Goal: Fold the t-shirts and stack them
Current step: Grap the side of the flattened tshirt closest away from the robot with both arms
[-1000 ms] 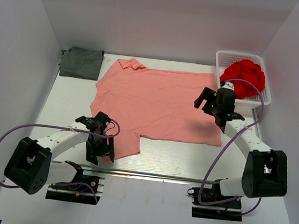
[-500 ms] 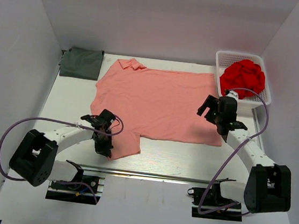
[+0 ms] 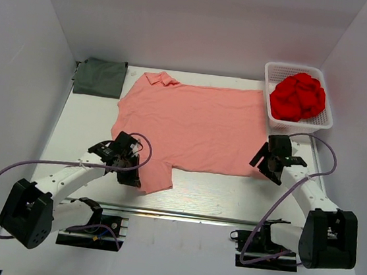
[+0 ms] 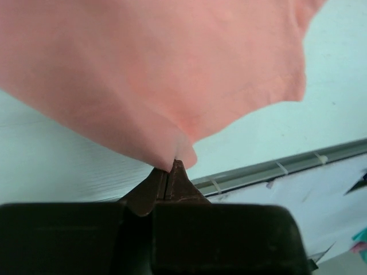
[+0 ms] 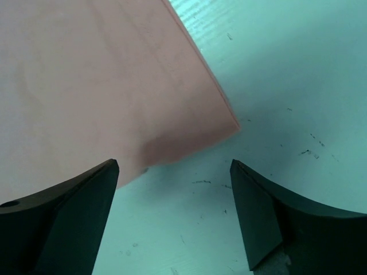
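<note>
The salmon-pink t-shirt lies spread flat across the table, collar at the left. My left gripper is shut on the edge of its near-left sleeve. In the left wrist view the jaws meet on a pinch of the pink cloth, which lifts slightly from the table. My right gripper stands open just over the shirt's near-right hem corner. Its fingertips straddle the shirt's edge with nothing gripped between them yet. The dark grey-green t-shirt sits folded at the back left corner.
A white basket at the back right holds a crumpled red cloth. A metal rail runs along the table's near edge. White walls close in the left, right and back sides.
My left gripper closed on the near-left sleeve. My right gripper came down and toward me, from beside the basket to the shirt's near-right corner, staying open.
</note>
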You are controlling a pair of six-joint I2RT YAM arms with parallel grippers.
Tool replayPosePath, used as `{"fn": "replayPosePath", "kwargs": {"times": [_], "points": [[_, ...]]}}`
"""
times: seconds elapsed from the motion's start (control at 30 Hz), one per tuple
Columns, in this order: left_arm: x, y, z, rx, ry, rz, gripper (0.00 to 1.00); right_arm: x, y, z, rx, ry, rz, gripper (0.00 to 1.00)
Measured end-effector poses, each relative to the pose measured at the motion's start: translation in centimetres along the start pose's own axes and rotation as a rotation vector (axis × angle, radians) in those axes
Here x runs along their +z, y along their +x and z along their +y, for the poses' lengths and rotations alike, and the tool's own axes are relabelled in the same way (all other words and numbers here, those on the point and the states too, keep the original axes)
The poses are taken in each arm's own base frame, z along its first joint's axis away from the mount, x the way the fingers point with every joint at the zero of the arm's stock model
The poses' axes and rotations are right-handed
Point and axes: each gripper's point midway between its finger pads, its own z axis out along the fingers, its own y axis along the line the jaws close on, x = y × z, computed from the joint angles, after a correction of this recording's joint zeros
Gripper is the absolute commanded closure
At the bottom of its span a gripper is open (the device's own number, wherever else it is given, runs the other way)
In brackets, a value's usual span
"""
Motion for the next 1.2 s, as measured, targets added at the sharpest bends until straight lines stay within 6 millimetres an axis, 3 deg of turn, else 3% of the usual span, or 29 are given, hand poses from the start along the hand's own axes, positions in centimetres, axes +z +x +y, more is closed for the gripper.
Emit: {"fn": "replayPosePath", "kwargs": {"times": [0.17,0.33,0.43,0.5,0.57,0.63,0.73,1.0,1.2], "points": [[-0.4,-0.6,-1.7,0.053,0.087,-0.014,1.00,1.2,1.0,-0.9,0.019,0.047,0.051,0.21],[-1.3,-2.6,-3.5,0.093,0.159,-0.072,1.00,2.9,1.9,-0.7,0.048,0.040,0.083,0.28],[-1.9,-3.9,-4.5,0.113,0.188,-0.118,1.00,3.4,1.4,-0.2,0.050,0.028,0.065,0.48],[-2.2,-4.6,-4.9,0.119,0.196,-0.145,1.00,3.7,1.1,0.1,0.052,0.019,0.056,0.50],[-2.5,-5.3,-5.1,0.122,0.191,-0.174,1.00,3.9,0.7,0.4,0.055,0.006,0.047,0.76],[-3.0,-6.3,-5.2,0.122,0.180,-0.209,1.00,4.1,0.8,0.6,0.057,-0.003,0.050,0.93],[-3.9,-8.2,-5.7,0.122,0.175,-0.279,1.00,4.1,0.9,0.7,0.059,-0.010,0.059,1.00],[-4.9,-13.5,-6.7,0.109,0.165,-0.447,1.00,3.7,0.9,0.8,0.037,-0.014,0.074,1.00],[-5.9,-18.2,-6.9,0.121,0.132,-0.564,1.00,2.5,-2.2,2.6,-0.003,-0.059,0.029,1.00]]}}
